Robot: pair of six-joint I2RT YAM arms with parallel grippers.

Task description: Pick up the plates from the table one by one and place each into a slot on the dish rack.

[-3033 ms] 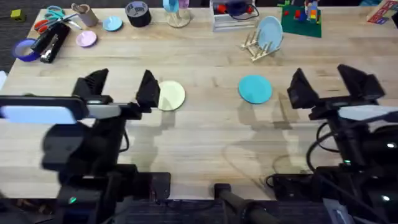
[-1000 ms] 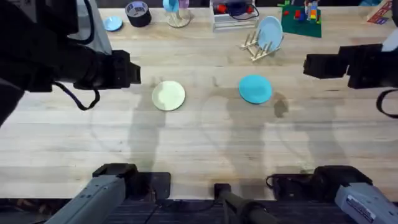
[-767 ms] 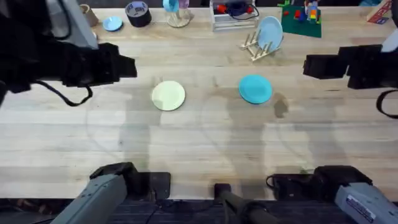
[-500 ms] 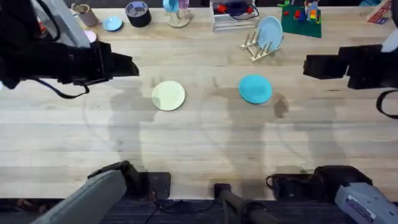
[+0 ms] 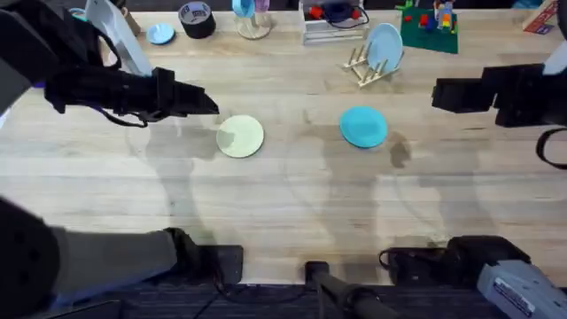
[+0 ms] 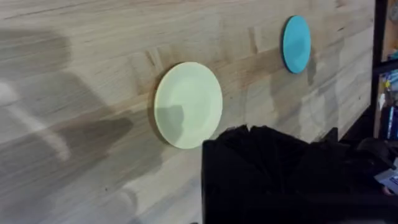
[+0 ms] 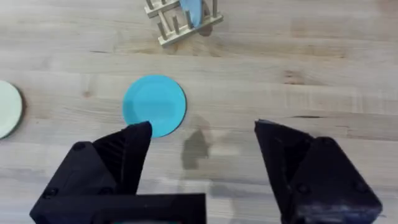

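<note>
Left gripper (image 5: 205,102) hovers just left of the cream plate (image 5: 240,136), which lies flat on the table (image 5: 292,204); can't tell if its jaws are open. Teal plate (image 5: 363,126) lies flat mid-table, near side of the dish rack (image 5: 361,66), which already holds a light-blue plate (image 5: 384,44). Right gripper (image 7: 202,146) is wide open, well right of the teal plate. Left arm is nearer the cream one.
</note>
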